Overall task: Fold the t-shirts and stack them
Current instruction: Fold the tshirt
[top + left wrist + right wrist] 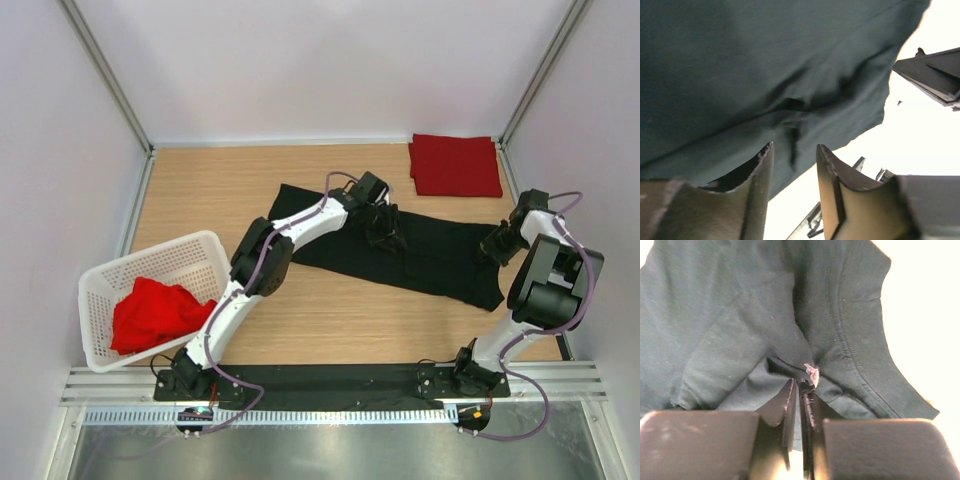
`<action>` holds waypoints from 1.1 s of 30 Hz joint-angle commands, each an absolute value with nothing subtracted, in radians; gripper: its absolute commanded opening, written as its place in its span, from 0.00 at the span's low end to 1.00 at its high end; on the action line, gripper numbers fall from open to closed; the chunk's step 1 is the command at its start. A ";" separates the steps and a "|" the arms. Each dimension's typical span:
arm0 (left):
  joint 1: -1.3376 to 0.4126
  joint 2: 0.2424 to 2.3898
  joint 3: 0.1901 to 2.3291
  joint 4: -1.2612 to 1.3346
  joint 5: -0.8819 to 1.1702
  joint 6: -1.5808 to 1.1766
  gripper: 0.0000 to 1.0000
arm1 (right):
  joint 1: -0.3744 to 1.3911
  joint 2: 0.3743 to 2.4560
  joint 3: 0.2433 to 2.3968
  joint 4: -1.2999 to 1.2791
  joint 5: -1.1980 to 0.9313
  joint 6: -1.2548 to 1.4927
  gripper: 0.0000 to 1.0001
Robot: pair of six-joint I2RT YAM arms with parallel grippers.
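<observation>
A black t-shirt [440, 255] lies spread in a long band across the middle of the table. My left gripper [385, 232] hovers over its middle part. In the left wrist view its jaws [795, 150] stand open with nothing between them, the black cloth [740, 75] just beyond the tips. My right gripper [495, 245] is at the shirt's right end. The right wrist view shows it [802, 385] pinching a raised fold of the black cloth [740, 315] near a hem. A folded red t-shirt [455, 165] lies at the back right.
A white lattice basket [180, 262] stands at the front left with a crumpled red t-shirt [155, 312] inside. White walls close in the table on three sides. A metal rail [320, 385] runs along the near edge by the arm bases.
</observation>
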State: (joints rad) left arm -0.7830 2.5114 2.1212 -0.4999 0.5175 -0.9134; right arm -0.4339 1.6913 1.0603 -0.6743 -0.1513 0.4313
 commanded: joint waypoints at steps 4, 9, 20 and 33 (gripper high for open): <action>-0.770 2.376 2.157 -0.647 0.542 -0.812 0.44 | -0.419 1.645 1.186 -0.820 -0.071 0.416 0.29; -0.720 2.195 1.998 -0.707 0.458 -0.706 0.47 | -0.344 1.595 1.235 -0.871 -0.043 0.442 0.43; -0.496 1.722 1.622 -0.815 0.416 -0.637 0.52 | 0.187 1.810 1.494 -0.818 0.123 0.689 0.49; -0.351 1.421 1.376 -0.868 0.347 -0.611 0.53 | 0.515 2.376 2.186 -0.856 0.357 0.819 0.48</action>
State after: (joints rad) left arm -0.3721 1.4914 1.3975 -0.8433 0.3721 -0.6415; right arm 0.4835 2.3291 2.0621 -0.8238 0.2558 0.7670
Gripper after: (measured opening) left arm 0.523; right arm 0.485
